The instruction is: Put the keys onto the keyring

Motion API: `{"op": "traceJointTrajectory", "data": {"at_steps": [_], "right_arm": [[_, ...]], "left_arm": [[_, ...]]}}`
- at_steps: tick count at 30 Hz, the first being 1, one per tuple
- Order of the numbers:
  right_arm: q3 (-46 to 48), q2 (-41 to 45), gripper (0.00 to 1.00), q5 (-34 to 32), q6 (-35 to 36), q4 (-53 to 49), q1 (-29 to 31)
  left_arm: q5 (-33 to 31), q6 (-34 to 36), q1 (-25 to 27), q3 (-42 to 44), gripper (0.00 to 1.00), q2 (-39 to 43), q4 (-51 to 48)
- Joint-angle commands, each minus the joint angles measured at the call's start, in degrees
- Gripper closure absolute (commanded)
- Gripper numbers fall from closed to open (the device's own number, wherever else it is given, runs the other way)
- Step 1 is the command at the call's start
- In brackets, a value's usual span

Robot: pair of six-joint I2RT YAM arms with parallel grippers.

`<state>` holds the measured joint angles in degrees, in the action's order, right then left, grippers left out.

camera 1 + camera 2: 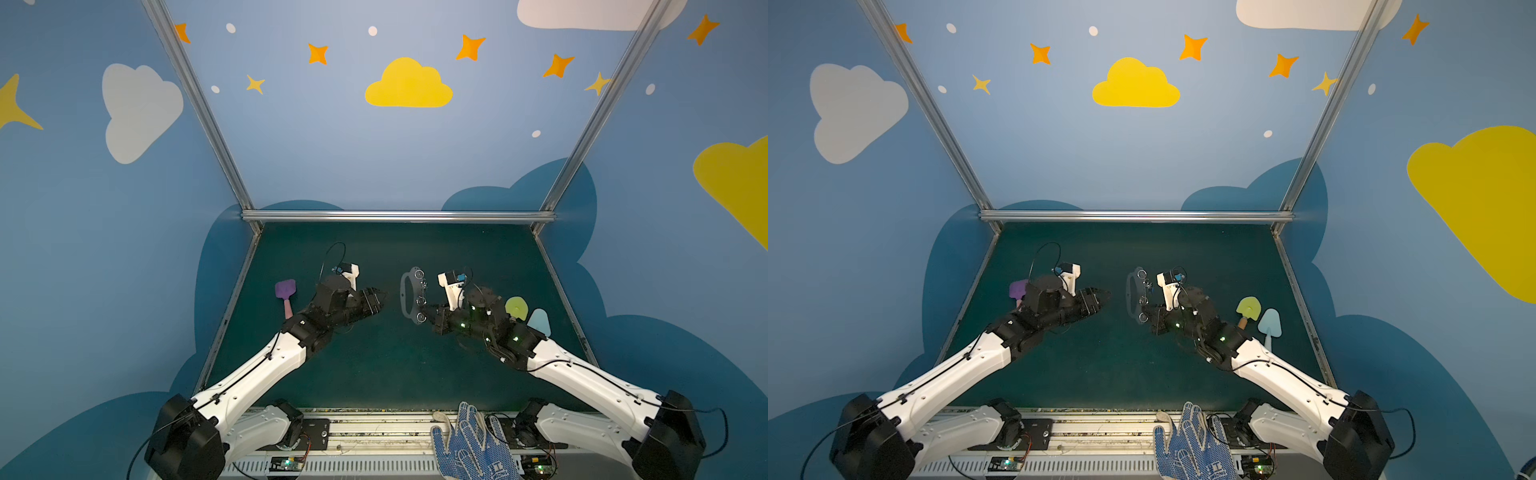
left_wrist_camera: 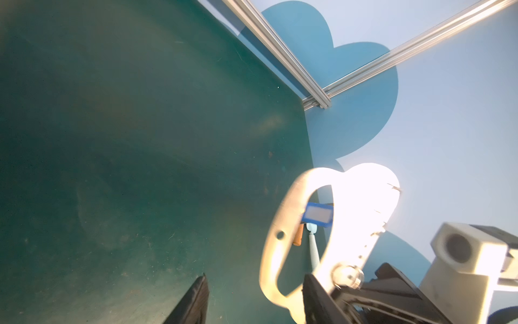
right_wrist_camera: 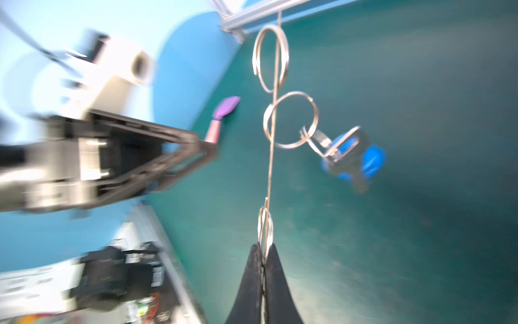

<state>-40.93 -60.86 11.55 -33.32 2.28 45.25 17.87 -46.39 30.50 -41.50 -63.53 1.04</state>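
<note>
Firstly, at far left, item 1: purple-headed spatula (image 1: pixel 285 288), count one, flat on the table (image 1: pixel 374 374), well apart from the work; judged idle.

Item 2: left hand (image 1: pixel 381 301), count one. Jaws stand apart with nothing between them; the tips point at the keyring (image 2: pixel 361 202), near it but not touching. Judged so placed to face the plate's broad side, ready to steady it or tend a ring.

Item 3: the keyring itself, count one, a grey D-shaped plate with an oval handle slot. It appears held clear of the table, pinched at one end, so that its rings dangle free. Its split rings (image 3: pixel 287 57): three counted in the right wrist view.

Item 4: keys (image 3: pixel 349 155), on the middle ring, hanging off the plate. Count: one blue tag, one small link ring, and seemingly one small key, blurred. Judged already threaded.

Item 5: right hand (image 3: pixel 263 248), count one, clamped tight on the plate's edge beside the nearest ring, serving as holder.

Item 6: yellow-green spatula (image 1: pixel 516 306) and pale blue spatula (image 1: pixel 539 321), one each, just beside each other by the right wrist; spatulas total three.

Item 7: blue-dotted gloves (image 1: pixel 469 440) on the near rail; number unclear.
</note>
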Motion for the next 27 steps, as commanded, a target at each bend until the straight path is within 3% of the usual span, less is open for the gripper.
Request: {"op": "traceJointTrajectory", "data": {"at_steps": [1, 5, 10, 22, 27], "right_arm": [[1.00, 1.63, 1.00, 9.44, -4.69, 8.41, -1.20], [1.82, 1.47, 1.00, 13.01, -6.85, 11.61, -2.34], [3.71, 0.90, 1.00, 16.85, -9.98, 17.02, -3.61], [5.63, 0.18, 1.00, 20.65, -14.37, 23.55, -5.47], [5.90, -0.36, 1.00, 20.97, -15.14, 24.10, -6.13]], "left_arm": [[9.87, -3.24, -2.50, 1.69, 0.43, 0.47, 13.53], [15.69, -3.46, -4.12, 1.25, 0.40, -1.33, 18.26], [17.90, -4.41, -4.31, 1.42, 0.41, -2.27, 21.82], [22.42, -6.33, -4.27, 1.69, 0.55, -2.57, 27.09], [22.22, -5.83, -4.19, 1.59, 0.80, -1.92, 25.85]]}}
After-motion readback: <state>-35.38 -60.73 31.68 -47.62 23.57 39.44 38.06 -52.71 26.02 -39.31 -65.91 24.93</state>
